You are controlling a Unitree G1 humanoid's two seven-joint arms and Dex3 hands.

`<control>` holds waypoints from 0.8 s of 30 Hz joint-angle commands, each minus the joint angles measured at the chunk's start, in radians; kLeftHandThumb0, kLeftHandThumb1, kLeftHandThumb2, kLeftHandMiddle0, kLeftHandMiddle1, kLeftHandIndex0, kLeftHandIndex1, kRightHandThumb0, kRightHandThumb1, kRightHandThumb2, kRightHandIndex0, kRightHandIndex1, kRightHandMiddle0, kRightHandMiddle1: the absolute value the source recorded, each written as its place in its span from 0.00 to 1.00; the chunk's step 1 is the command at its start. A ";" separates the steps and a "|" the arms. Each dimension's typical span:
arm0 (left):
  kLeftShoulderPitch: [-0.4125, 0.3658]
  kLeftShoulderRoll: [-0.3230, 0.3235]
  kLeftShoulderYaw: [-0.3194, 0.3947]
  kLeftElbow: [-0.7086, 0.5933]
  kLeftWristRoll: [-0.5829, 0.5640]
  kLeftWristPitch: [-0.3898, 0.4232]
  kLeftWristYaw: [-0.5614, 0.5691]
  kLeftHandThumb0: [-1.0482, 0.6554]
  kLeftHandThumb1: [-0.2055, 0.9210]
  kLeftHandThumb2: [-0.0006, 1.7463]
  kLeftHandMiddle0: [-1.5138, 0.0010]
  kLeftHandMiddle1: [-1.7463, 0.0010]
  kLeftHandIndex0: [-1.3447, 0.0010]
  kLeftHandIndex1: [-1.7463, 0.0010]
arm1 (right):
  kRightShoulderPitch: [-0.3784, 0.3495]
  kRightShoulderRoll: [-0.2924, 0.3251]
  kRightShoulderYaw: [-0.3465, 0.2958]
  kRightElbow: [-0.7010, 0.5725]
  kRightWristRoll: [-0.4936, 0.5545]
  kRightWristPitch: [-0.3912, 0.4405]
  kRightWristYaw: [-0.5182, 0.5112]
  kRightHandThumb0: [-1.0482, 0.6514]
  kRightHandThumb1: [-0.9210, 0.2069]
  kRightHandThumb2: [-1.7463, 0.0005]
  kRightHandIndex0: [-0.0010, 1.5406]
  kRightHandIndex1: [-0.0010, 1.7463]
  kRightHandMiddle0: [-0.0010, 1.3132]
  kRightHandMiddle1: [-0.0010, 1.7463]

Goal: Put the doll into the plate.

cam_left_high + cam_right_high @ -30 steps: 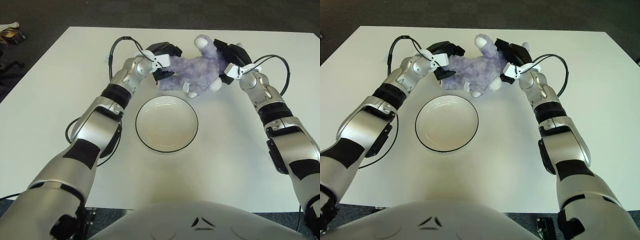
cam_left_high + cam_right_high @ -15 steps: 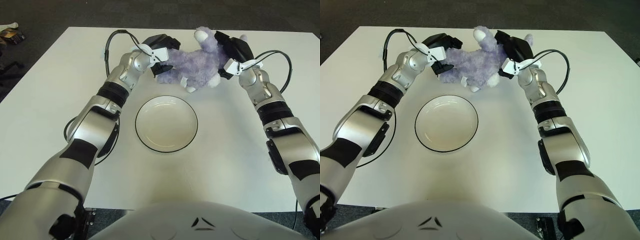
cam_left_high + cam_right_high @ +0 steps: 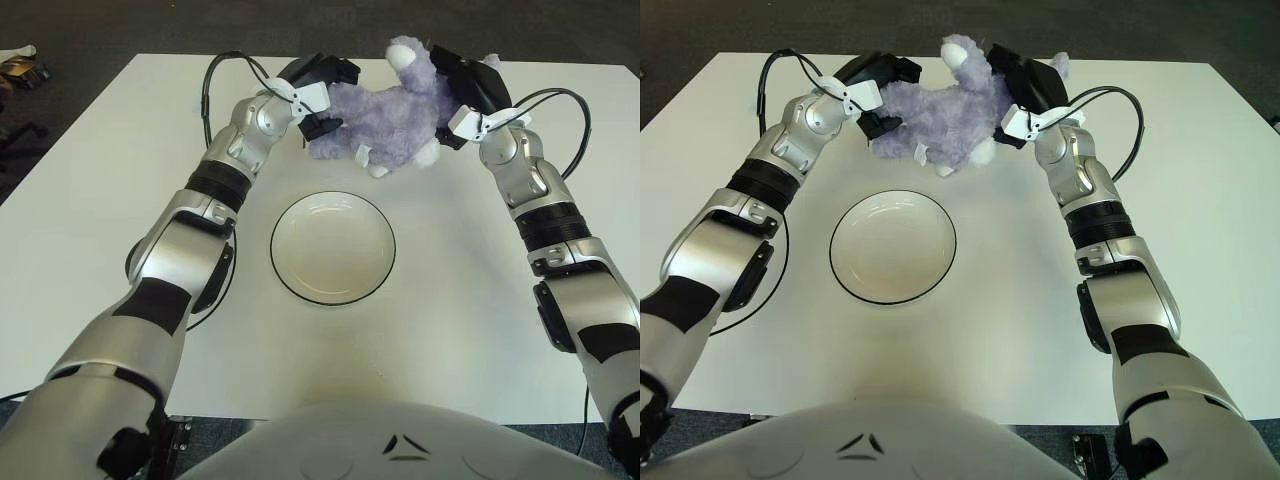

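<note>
A purple plush doll (image 3: 385, 115) with white paws hangs between my two hands, lifted above the far part of the table. My left hand (image 3: 318, 92) is shut on its left end. My right hand (image 3: 468, 92) is shut on its right end, near the head. A white plate with a dark rim (image 3: 284, 225) sits on the table nearer to me than the doll, with nothing in it. The doll is held beyond the plate's far edge, also seen in the right eye view (image 3: 940, 115).
The white table (image 3: 90, 200) spreads wide on both sides of the plate. Black cables (image 3: 212, 85) loop from both forearms. Dark floor lies beyond the far table edge, with a small object (image 3: 22, 68) at the far left.
Both hands have raised the doll off the table and carried it slightly farther away and up. The plate has not moved.
</note>
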 commanded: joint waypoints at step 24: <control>0.063 0.072 0.050 -0.219 -0.040 0.002 -0.065 0.96 0.24 0.93 0.46 0.00 0.19 0.00 | 0.040 0.022 -0.024 -0.210 0.018 0.075 0.088 0.62 0.87 0.04 0.60 0.91 0.53 1.00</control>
